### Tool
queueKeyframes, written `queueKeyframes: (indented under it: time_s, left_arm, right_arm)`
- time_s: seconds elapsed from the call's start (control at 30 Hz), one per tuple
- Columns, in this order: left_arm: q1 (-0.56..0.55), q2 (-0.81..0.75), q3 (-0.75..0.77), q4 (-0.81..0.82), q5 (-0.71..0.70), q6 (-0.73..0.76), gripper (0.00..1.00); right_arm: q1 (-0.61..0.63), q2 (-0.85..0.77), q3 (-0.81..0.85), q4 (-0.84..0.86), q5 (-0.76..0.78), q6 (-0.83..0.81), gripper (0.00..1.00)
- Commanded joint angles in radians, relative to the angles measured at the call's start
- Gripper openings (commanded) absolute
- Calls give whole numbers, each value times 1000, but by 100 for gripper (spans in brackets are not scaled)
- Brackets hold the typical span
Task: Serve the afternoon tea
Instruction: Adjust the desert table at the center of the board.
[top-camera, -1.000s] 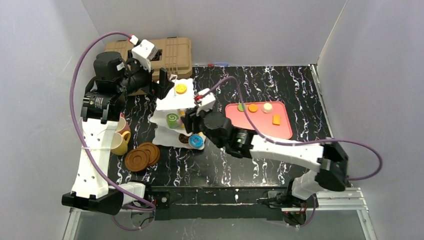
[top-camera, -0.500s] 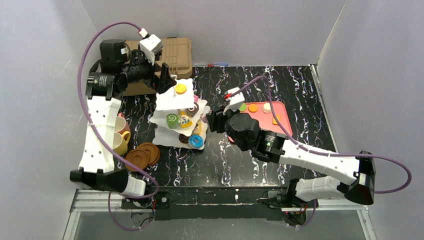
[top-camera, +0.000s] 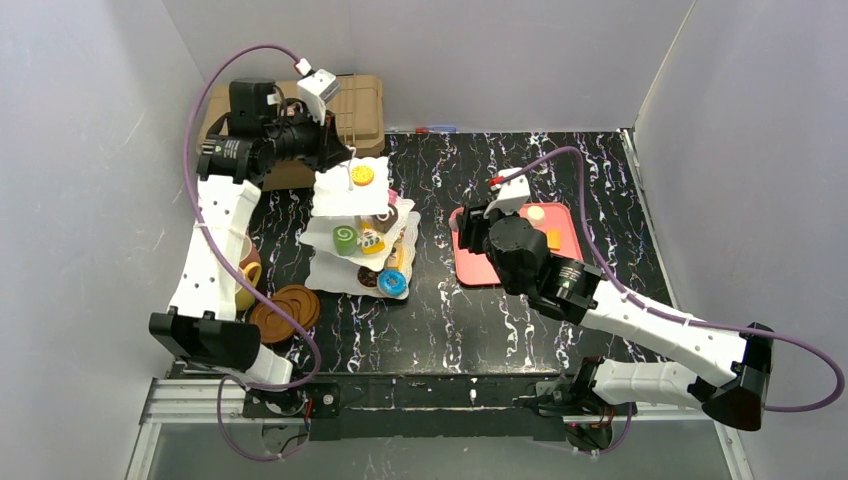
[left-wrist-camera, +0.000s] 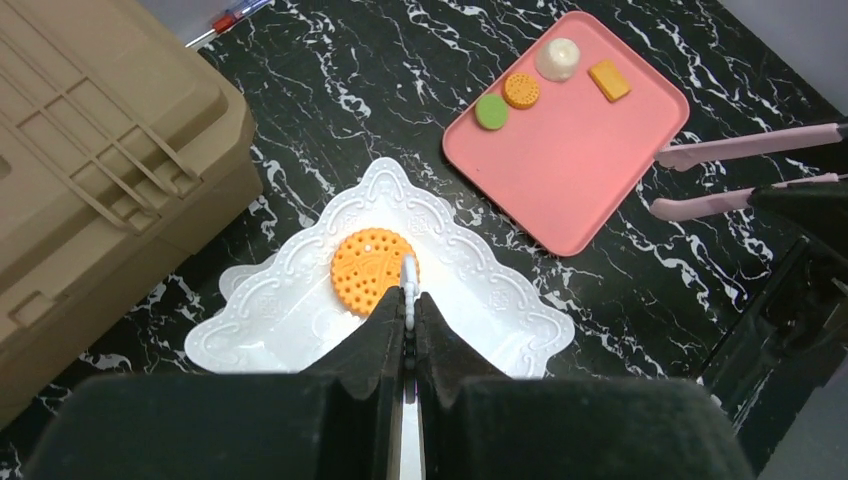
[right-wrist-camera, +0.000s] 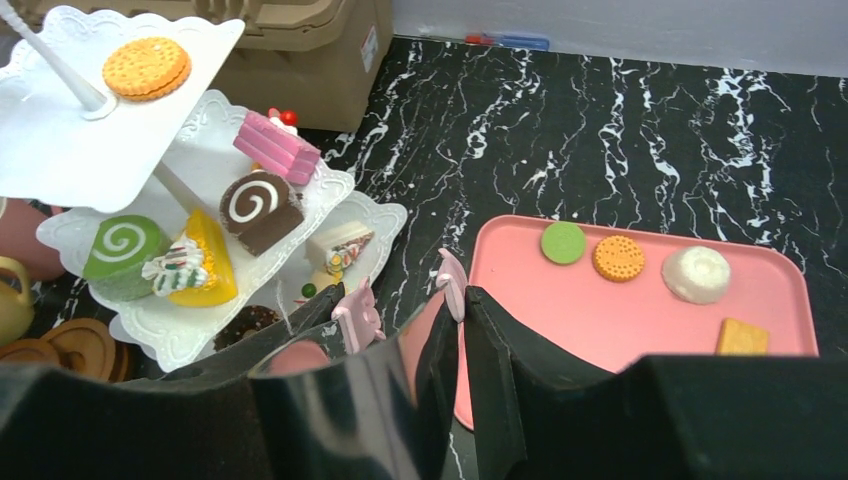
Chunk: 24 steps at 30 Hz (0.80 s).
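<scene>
The white three-tier stand (top-camera: 340, 268) stands left of centre with toy pastries on its plates. An orange biscuit (left-wrist-camera: 372, 270) lies on the top plate (left-wrist-camera: 290, 310). My left gripper (left-wrist-camera: 409, 308) is shut on the stand's wire loop (left-wrist-camera: 408, 275), directly above the top plate. My right gripper (right-wrist-camera: 403, 295) hovers at the left edge of the pink tray (right-wrist-camera: 620, 320), shut on pink tongs (right-wrist-camera: 358, 312) whose tips spread apart in front of it. Brown saucers (top-camera: 285, 310) and a yellow cup (top-camera: 245, 285) sit left of the stand, the cup partly behind my left arm.
A tan ribbed case (top-camera: 360, 105) stands at the back left behind the stand. The pink tray holds a green disc (right-wrist-camera: 563, 242), an orange biscuit (right-wrist-camera: 619, 257), a white cake (right-wrist-camera: 697, 274) and an orange square (right-wrist-camera: 743, 337). White walls enclose the table.
My left gripper moved in over the stand and closed on the wire loop. My right arm drew back to the right, from the stand to the pink tray, still carrying the tongs.
</scene>
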Motion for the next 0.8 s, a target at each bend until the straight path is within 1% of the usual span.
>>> queueKeyframes:
  time_s: [0.0,0.1,0.23,0.33,0.5,0.63,0.77]
  left_arm:
    - [-57,-112,-92,159,-170,-118,0]
    - [-108,-177,-156,242,-323,-166,0]
    - [-191,-244,-216,348,-569,-226,0]
    - [-228,-257,-213,352,-697,-312,0]
    - [-260,-254,-183,346,-782,-427,0]
    - [-284,-237,-155,348,-847,-477,0]
    - [-285,-213,-127,356,-905,-528,0]
  right_arm:
    - [-17,-31,-4,17,43,-9,53]
    - [-27,-33,-11,21,45,-8,53]
    - [-45,-34,-21,16,53,0,53]
    - [-62,-32,-21,4,70,8,53]
    - [-121,-23,-30,7,57,11,53]
    - [-204,-4,-38,13,-2,19,54]
    - [-289,19,-52,33,-59,8,54]
